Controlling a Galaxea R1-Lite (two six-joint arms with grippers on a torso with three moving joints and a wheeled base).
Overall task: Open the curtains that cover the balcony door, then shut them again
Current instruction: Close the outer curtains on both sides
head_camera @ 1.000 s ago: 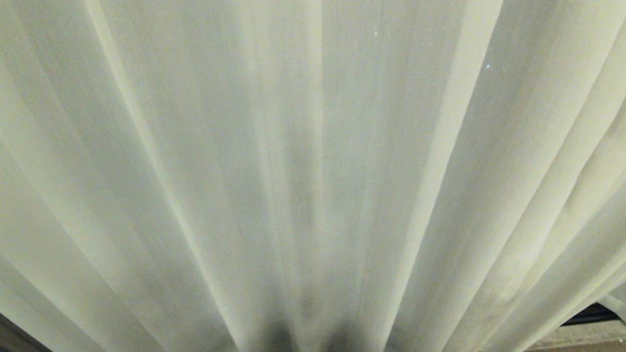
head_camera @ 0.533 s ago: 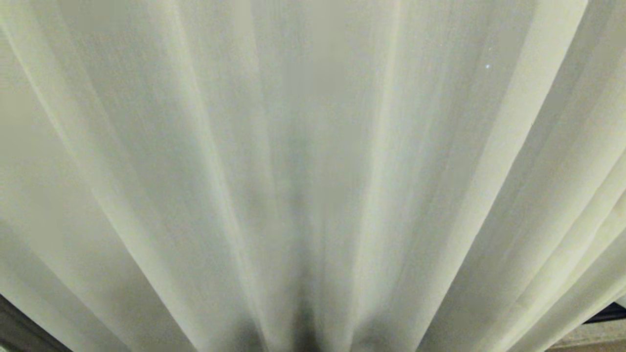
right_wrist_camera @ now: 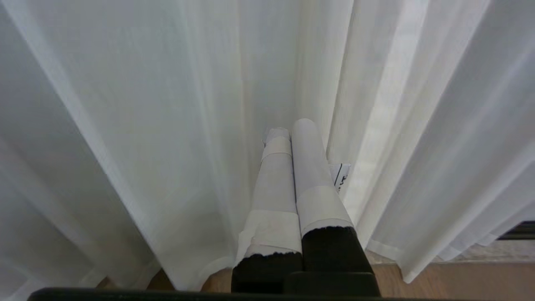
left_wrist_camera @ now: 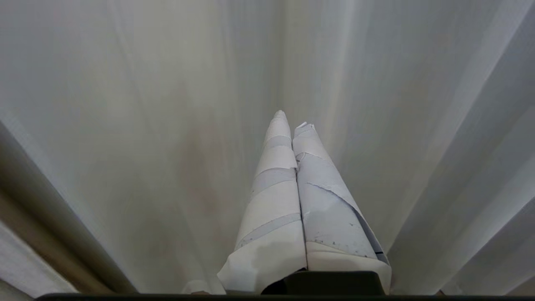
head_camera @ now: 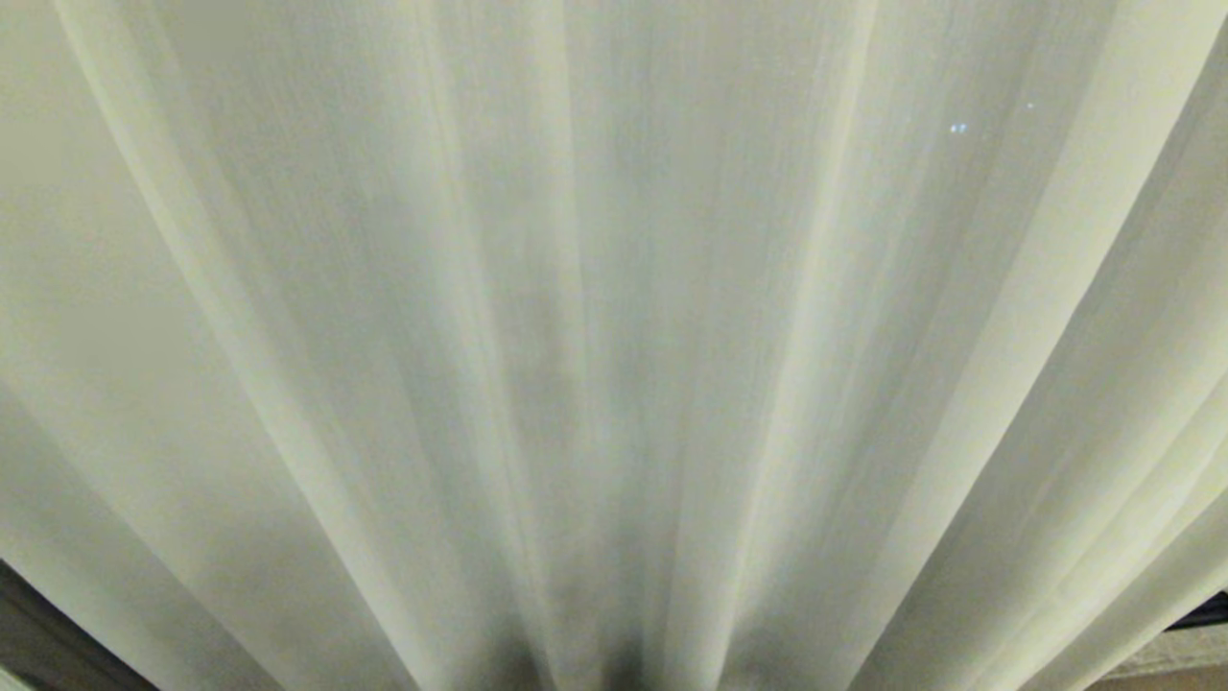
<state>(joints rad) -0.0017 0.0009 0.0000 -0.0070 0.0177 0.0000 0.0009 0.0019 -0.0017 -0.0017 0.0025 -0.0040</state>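
Both tools, L (left_wrist_camera: 290,119) & R (right_wrist_camera: 290,131), clenched, empty, tips near curtains (head_camera: 614,288).

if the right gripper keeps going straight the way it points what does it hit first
Most likely the curtains: the right gripper, fingers shut, points into their pale folds, with nothing else between in the right wrist view. Whether its tips already touch the fabric is unclear.

Below my view, a strip of wooden floor (right_wrist_camera: 459,280) shows, the curtains' (right_wrist_camera: 167,125) hem hanging just at it.
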